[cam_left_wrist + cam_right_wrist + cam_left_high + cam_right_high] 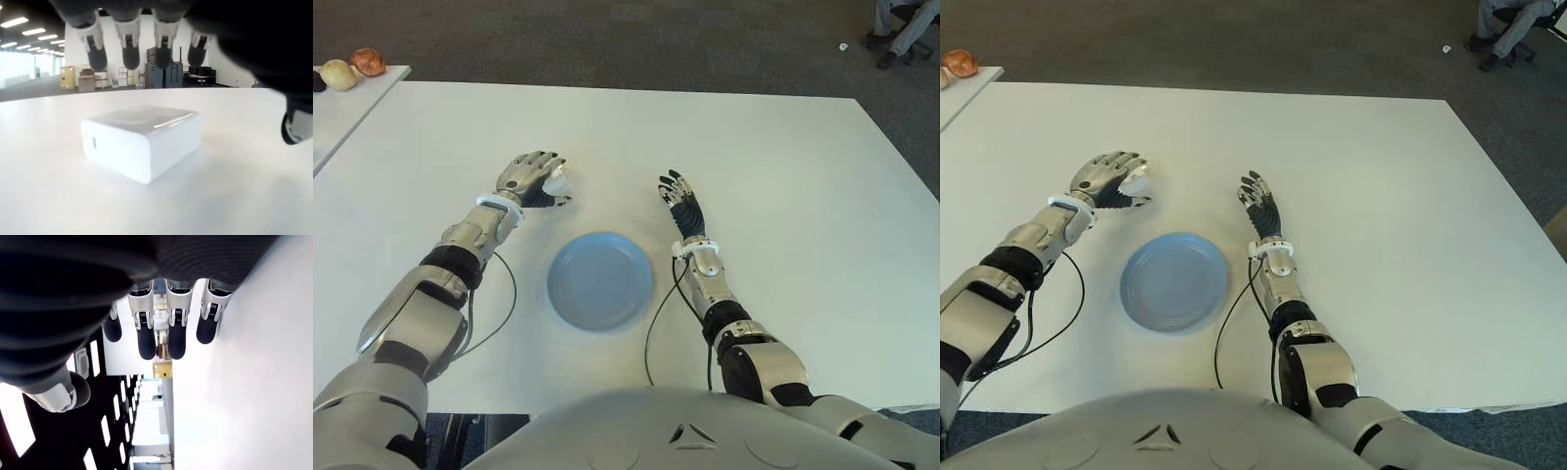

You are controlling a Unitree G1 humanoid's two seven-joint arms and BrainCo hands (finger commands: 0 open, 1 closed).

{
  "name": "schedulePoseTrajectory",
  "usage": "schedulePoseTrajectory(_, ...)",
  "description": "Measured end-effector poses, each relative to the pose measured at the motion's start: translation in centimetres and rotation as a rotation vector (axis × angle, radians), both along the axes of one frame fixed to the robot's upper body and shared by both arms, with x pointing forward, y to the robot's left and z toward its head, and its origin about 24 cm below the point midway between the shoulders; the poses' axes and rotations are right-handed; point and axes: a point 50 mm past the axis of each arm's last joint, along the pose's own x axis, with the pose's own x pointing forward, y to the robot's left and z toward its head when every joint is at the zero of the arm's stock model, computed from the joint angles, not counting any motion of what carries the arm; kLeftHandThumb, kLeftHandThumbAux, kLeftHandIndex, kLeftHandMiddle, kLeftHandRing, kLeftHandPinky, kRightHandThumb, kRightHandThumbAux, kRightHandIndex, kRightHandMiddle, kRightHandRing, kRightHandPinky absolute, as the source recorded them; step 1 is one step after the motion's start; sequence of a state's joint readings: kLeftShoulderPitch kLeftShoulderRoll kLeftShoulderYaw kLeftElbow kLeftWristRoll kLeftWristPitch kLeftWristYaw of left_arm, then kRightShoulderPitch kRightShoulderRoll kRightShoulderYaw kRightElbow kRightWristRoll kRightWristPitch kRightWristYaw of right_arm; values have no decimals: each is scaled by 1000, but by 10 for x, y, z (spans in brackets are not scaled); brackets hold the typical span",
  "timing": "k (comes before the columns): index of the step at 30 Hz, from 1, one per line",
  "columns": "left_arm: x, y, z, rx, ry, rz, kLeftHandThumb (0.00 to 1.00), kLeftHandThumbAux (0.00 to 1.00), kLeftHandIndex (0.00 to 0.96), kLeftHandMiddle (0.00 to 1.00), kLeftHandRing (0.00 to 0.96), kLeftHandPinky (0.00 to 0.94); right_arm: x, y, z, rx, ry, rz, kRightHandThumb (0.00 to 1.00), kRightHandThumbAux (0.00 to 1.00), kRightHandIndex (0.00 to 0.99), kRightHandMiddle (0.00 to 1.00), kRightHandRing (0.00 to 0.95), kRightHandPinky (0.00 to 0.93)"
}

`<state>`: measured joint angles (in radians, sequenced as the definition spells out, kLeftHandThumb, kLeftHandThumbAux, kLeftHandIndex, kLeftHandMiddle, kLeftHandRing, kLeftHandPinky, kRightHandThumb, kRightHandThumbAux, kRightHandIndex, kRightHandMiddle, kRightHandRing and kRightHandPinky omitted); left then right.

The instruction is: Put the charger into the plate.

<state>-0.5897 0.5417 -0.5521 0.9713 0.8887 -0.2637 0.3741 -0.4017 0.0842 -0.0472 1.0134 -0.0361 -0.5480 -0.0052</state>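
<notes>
My arms carry silver-grey shells with black joint sections and a white band at each wrist. A thin black cable runs along each forearm. My left hand [532, 177] and right hand [681, 204] have metallic knuckles and black fingertips.

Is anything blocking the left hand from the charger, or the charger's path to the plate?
Nothing visible. The left hand arches over the charger, fingers open above it, not yet closed. Only bare table lies between the charger and the blue plate. The right hand shows on the plate's far-right side.
</notes>
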Motion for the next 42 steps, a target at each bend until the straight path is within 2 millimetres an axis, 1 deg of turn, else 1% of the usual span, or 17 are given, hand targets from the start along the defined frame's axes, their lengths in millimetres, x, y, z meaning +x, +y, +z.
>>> schedulePoseTrajectory(9, -8, 4, -13, 62, 9, -23, 34, 379, 0, 0, 0, 0, -1, 0, 0, -3, -4, 2, 0, 524, 88, 207, 172, 122)
schedulePoseTrajectory(18, -10, 6, -18, 76, 4, -20, 29, 375, 0, 0, 0, 0, -3, -1, -1, -1, -6, -2, 0, 502, 87, 220, 171, 102)
schedulePoseTrajectory(27, -11, 7, -24, 28, 27, 34, 18, 343, 0, 0, 0, 0, -4, -3, -1, -2, -7, -13, 0, 478, 95, 229, 173, 96)
schedulePoseTrajectory(42, -12, 9, -28, 14, 43, 82, 0, 321, 0, 0, 0, 0, -6, -3, -1, -20, -12, -11, 0, 479, 109, 228, 172, 85)
